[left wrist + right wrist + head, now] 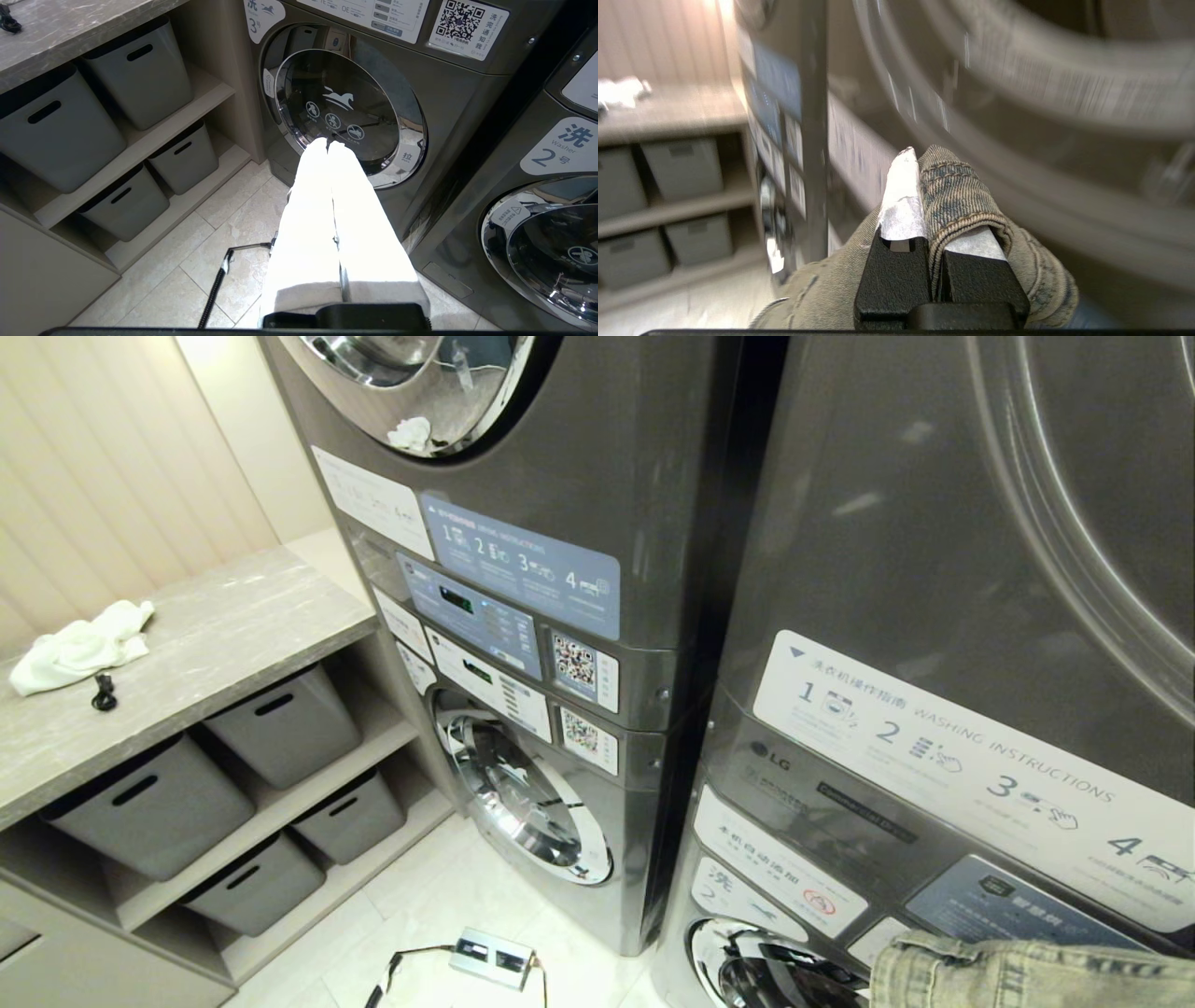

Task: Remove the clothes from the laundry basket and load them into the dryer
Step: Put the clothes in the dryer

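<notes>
Looking through the head view, you face two stacks of grey laundry machines; the near stack (pixel 934 616) fills the right half, and a strip of faded denim garment (pixel 1027 973) pokes in at the bottom right corner, in front of that stack's lower panel. The farther stack (pixel 523 616) has a white cloth reflected at the rim of its upper door. To your left a counter (pixel 215 625) carries a crumpled white cloth (pixel 82 647) with a small black object (pixel 104 693) just beside it, and grey bins (pixel 280 723) sit on the shelves beneath. A small power box (pixel 492 957) with cables lies on the tiled floor.

In the left wrist view, your left gripper (pixel 328 143) has its white fingers (pixel 308 210) pressed together with nothing between them, pointing at a closed round door (pixel 345 112) low on the farther stack.

In the right wrist view, your right gripper (pixel 913 156) is clamped on the denim garment (pixel 957 200), whose hem folds over one finger and drapes down around both; the background is blurred.
</notes>
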Controlling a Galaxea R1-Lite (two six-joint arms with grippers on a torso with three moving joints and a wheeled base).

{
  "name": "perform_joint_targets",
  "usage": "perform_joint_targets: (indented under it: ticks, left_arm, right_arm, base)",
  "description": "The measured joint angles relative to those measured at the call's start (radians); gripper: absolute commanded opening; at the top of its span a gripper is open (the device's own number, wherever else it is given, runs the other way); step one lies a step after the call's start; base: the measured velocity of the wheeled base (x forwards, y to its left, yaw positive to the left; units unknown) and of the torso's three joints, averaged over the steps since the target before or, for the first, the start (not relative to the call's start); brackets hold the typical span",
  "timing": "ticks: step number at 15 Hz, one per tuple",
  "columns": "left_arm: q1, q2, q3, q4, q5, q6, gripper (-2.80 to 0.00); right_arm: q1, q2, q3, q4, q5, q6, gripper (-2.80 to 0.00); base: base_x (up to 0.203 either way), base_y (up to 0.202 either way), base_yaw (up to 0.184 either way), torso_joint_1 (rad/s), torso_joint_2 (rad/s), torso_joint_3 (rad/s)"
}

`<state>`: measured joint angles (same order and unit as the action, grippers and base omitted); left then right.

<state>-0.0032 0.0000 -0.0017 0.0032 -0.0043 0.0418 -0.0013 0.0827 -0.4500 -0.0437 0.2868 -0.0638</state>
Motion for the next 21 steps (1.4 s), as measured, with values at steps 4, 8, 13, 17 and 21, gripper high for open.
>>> perform_joint_targets:
  ticks: [4, 8, 13, 17, 21]
  left_arm:
    - [0.0, 0.0, 0.0, 0.0, -0.006, 0.019, -2.8]
    - [0.0, 0.0, 0.0, 0.001, -0.008, 0.033, -2.8]
    - [0.0, 0.0, 0.0, 0.001, -0.008, 0.031, -2.8]
    - [0.0, 0.0, 0.0, 0.0, -0.008, 0.027, -2.8]
    - [0.0, 0.0, 0.0, -0.001, 0.0, 0.003, -2.8]
  right_arm:
    - [-0.021, 0.235, -0.362, -0.002, 0.036, 0.0, -2.8]
    - [-0.056, 0.551, -0.752, -0.006, 0.041, -0.007, -2.8]
    - [-0.073, 0.901, -1.179, -0.094, -0.023, -0.067, -2.8]
    - [-0.074, 1.128, -1.462, -0.135, -0.244, -0.082, -2.8]
    - [-0.074, 1.254, -1.499, -0.14, -0.501, -0.082, -2.8]
  base:
    - [0.0, 0.0, 0.0, 0.0, 0.0, 0.0]
    - [0.0, 0.0, 0.0, 0.0, 0.0, 0.0]
    - [0.0, 0.0, 0.0, 0.0, 0.0, 0.0]
    - [0.0, 0.0, 0.0, 0.0, 0.0, 0.0]
    - [0.0, 0.0, 0.0, 0.0, 0.0, 0.0]
